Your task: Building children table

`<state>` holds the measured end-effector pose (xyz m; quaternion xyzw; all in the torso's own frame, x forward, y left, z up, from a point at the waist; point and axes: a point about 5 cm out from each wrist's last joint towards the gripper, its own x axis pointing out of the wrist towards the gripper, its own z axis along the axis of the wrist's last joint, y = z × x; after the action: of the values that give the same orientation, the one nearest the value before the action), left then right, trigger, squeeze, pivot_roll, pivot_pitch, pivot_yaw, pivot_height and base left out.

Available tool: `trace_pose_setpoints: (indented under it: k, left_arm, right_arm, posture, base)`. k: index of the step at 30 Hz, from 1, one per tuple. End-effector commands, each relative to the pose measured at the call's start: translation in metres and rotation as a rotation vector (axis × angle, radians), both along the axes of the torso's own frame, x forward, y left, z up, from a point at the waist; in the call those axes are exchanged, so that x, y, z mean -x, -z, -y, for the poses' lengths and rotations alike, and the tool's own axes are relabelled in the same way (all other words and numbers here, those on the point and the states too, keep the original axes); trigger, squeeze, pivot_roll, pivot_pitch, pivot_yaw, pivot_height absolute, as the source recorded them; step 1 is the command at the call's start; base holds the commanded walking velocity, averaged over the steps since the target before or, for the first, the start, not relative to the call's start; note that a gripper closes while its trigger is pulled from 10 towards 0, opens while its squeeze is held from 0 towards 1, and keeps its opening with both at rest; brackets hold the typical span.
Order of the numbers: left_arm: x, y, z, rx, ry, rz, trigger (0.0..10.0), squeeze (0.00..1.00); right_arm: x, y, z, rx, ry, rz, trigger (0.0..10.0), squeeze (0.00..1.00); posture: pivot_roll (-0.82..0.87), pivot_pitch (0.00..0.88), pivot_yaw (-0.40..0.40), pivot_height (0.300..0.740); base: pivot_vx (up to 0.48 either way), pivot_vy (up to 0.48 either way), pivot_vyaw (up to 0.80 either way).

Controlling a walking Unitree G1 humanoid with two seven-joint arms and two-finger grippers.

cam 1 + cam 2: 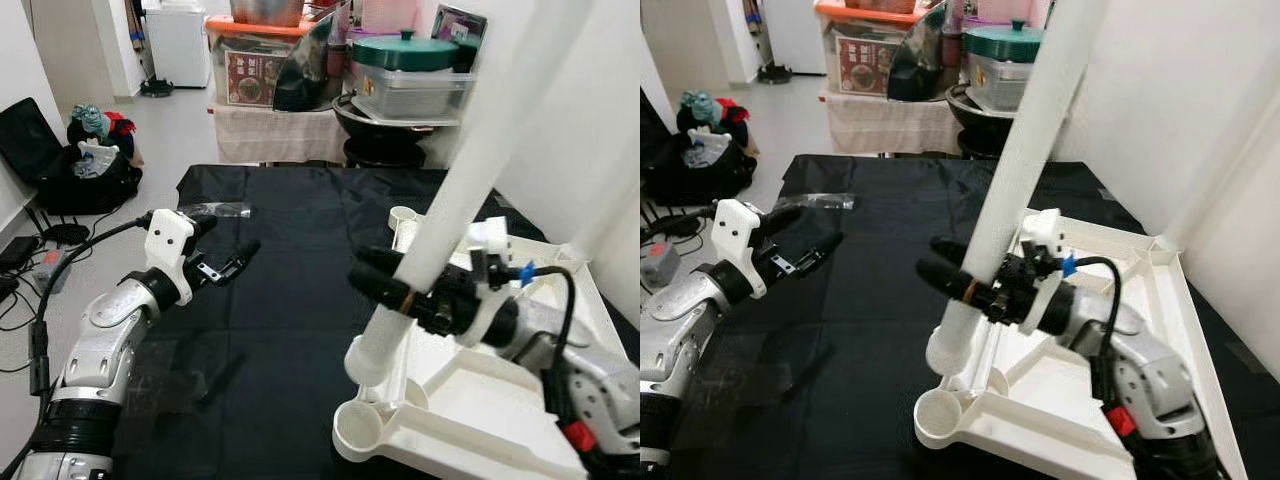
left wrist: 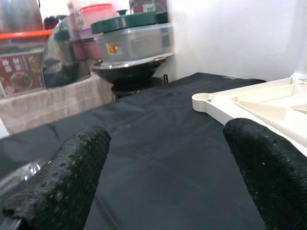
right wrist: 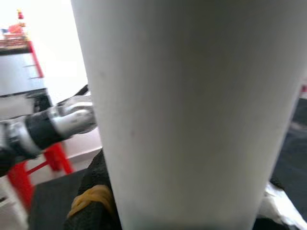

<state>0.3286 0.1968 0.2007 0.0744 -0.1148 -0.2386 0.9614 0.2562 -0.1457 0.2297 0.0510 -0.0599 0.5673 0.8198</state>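
1. Far left of the black cloth (image 1: pixel 290 260), a dark bag (image 1: pixel 85 180) sat on the floor with bright fabric on top; its contents were too small to make out.
2. The left gripper (image 1: pixel 228 245) hovered over the cloth's left part, fingers (image 2: pixel 67 182) spread apart and holding nothing. A clear plastic wrapper (image 1: pixel 222 210) lay on the cloth just beyond it.
3. Behind the cloth, a box with an orange lid (image 1: pixel 255 60) carried a red label with a food picture; its writing was too blurred to read.
4. A black wok (image 1: pixel 385 120) stood behind the cloth, with a clear container under a green lid (image 1: pixel 405 50) on top. A sticker on the container could not be read.
5. The right gripper (image 1: pixel 385 285) was clenched around a white table leg (image 1: pixel 470 160) near its lower end, over the cloth's right part. The leg leaned upward and its top was cut off.
6. The white tabletop (image 1: pixel 470 410) lay upside down on the cloth's right side, a round socket (image 1: pixel 360 425) at its near corner. Its right edge was cut off.
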Motion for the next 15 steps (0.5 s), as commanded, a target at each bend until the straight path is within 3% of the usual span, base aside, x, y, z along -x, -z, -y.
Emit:
trace_pose_setpoints:
  k: [1,6,15]
  left_arm:
    - [0.0,0.008,0.0,0.006,-0.013,-0.035,10.0,0.0]
    - [0.001,0.015,0.001,0.005,-0.034,-0.057,10.0,0.0]
    - [0.0,0.017,0.003,-0.006,-0.039,-0.061,10.0,0.0]
  right_arm:
    - [0.005,-0.002,-0.003,-0.005,-0.043,0.008,0.0,0.0]
    - [0.013,0.012,-0.002,0.067,-0.109,-0.027,0.0,0.0]
    - [0.015,0.034,-0.004,0.138,-0.103,-0.046,0.0,0.0]
  posture:
    - [0.07,0.0,-0.102,0.74]
    - [0.07,0.0,-0.106,0.74]
    - [0.08,0.0,-0.1,0.74]
  base:
    - [0.0,0.0,0.0]
    - [0.0,0.0,0.0]
    - [0.0,0.0,0.0]
